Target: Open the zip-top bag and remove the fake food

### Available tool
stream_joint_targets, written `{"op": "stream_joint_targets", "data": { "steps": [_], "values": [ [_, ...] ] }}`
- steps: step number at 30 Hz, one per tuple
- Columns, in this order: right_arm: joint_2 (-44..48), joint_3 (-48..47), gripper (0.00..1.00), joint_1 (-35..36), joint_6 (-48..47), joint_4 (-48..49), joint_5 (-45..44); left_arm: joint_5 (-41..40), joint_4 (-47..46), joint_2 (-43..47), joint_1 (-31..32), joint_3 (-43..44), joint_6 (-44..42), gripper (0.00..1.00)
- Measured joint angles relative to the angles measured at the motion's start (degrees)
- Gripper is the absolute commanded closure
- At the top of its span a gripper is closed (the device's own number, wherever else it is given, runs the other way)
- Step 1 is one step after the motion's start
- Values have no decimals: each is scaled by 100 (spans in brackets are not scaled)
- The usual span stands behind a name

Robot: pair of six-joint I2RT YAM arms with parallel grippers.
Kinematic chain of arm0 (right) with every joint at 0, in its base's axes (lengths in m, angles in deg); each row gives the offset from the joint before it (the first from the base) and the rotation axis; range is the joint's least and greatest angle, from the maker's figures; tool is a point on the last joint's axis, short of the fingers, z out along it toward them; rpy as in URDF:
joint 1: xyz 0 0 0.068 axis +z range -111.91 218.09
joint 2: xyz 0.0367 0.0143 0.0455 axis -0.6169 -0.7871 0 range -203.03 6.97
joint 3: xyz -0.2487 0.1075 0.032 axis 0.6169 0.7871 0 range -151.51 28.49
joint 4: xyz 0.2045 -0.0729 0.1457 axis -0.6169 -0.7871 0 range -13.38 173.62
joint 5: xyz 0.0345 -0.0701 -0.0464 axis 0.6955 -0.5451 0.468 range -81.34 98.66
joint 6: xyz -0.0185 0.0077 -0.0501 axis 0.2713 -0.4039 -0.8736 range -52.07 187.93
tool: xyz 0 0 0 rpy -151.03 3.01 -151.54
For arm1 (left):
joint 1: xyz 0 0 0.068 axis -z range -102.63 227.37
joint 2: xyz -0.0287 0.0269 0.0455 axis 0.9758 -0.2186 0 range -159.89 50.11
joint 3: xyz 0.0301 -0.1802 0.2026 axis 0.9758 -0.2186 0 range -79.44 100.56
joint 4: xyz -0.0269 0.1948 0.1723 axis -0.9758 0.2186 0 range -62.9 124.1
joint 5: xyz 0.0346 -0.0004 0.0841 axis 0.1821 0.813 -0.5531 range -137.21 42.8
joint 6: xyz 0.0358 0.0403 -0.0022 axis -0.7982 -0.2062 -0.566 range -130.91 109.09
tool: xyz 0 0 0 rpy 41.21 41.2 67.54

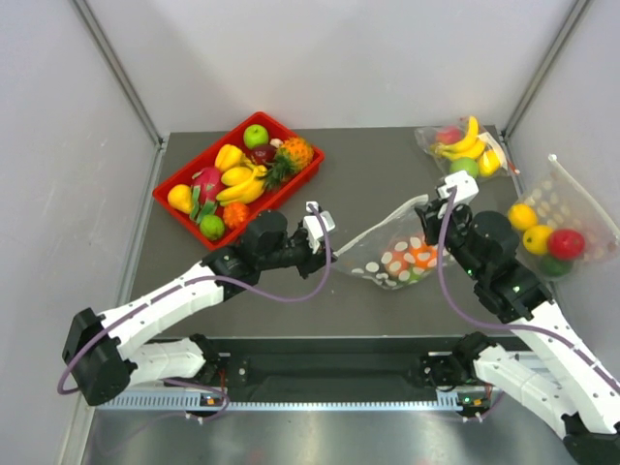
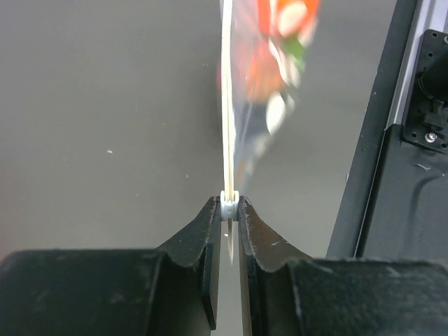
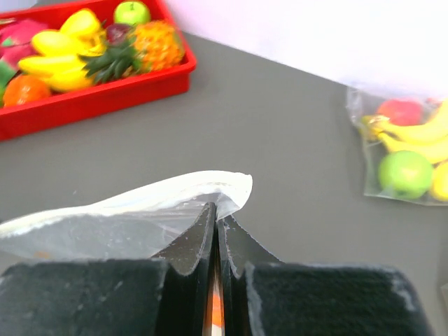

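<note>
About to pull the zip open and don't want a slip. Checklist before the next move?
1. Left tool pinching the zip strip of the zip-top bag: ok, jaws closed on it.
2. Right tool shut on the bag's opposite edge: ok.
3. Fake food inside, sitting low in the bag: ok.
4. Zip already parted: no.
5. Bag bottom off the table: cannot tell.
6. Room to pull the right arm outward: cannot tell, the bigger dotted fruit bag lies close beside it.
</note>
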Motion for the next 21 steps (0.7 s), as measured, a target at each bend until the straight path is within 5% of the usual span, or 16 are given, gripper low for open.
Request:
{"op": "stream_joint_targets", "data": {
  "steps": [9, 21],
  "values": [
    [-778, -446, 100, -1025, -24, 205, 973, 470, -70, -90, 39, -70, 273, 100],
    [-2529, -538, 98, -859, 586, 1075, 2247, 564, -1550, -426, 1110, -813, 1113, 100]
  ]
}}
